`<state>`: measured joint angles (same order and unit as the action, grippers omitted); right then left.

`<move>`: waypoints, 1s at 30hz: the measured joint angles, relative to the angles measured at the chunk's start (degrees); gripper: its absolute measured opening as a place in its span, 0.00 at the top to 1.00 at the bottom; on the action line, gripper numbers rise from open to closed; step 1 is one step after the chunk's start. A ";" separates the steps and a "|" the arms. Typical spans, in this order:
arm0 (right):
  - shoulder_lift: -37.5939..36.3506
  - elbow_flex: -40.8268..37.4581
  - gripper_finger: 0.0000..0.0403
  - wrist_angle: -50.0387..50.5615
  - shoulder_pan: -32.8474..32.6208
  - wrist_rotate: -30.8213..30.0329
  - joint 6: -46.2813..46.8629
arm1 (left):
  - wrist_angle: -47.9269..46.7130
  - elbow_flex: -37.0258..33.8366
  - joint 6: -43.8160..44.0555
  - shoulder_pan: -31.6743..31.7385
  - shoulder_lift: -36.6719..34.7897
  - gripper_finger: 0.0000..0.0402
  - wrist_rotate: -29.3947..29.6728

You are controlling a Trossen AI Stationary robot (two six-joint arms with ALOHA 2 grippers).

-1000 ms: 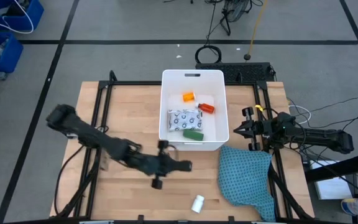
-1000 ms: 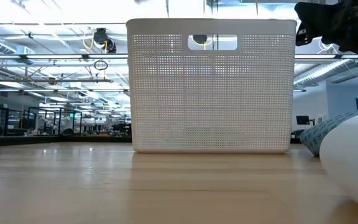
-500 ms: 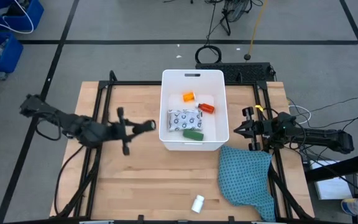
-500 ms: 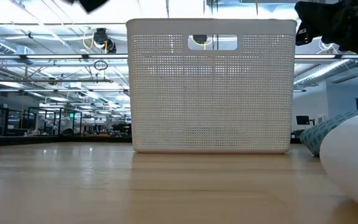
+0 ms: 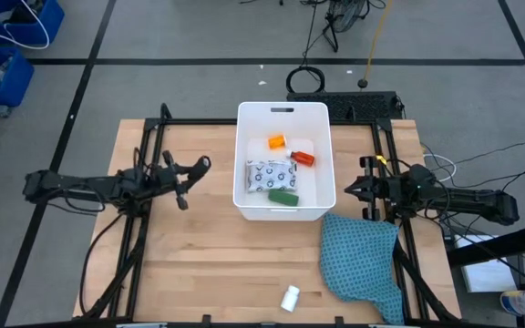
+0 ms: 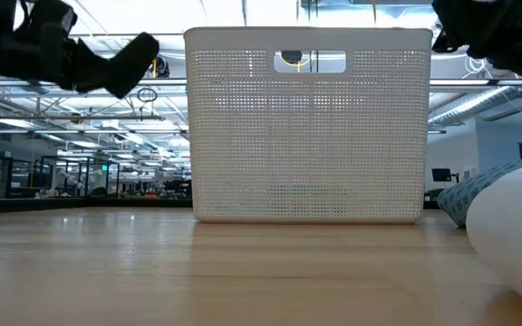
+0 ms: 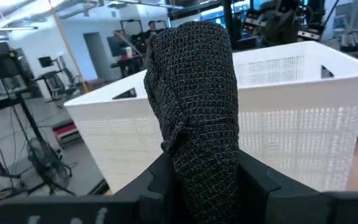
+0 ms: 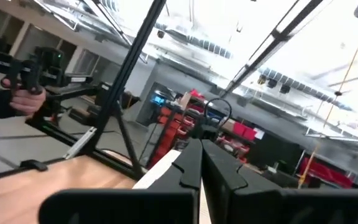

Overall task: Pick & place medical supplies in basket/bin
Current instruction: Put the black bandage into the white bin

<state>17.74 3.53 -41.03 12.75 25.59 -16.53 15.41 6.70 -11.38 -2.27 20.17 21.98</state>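
While the left tool [image 5: 199, 165] clamps a black oblong piece [image 7: 194, 106] of woven mesh left of the perforated white tub [image 5: 283, 211], that tub holds the dotted packet [image 5: 270, 174], green oblong [image 5: 283, 195], orange vial [image 5: 276, 141] and red bottle [image 5: 303, 158]. Near the wooden worktop's [image 5: 199, 264] front edge lies a white bottle [image 5: 290, 296], beside teal cloth [image 5: 363, 255]. Right tool [image 5: 354, 190] pressed together, right of the tub.

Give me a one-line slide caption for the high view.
Four supplies lie in the white bin, the small white bottle remains on the table near the teal cloth, the right arm parked, the left arm moving.
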 joint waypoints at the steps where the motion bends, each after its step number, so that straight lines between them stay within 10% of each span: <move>1: 0.00 0.00 1.00 -0.08 0.01 -0.09 -0.44 | 0.33 -0.60 0.44 0.92 -0.12 0.73 -0.67; 17: 0.20 0.00 1.00 4.42 0.02 -12.21 -2.21 | 5.69 -3.40 7.07 11.06 0.17 0.73 -3.82; 30: 0.20 0.00 1.00 0.99 0.02 -12.10 -3.96 | 3.43 26.96 -0.38 16.20 19.43 0.79 -4.68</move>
<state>17.93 3.53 -40.04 12.78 13.49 -20.49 18.84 33.66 -11.76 13.93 39.60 17.29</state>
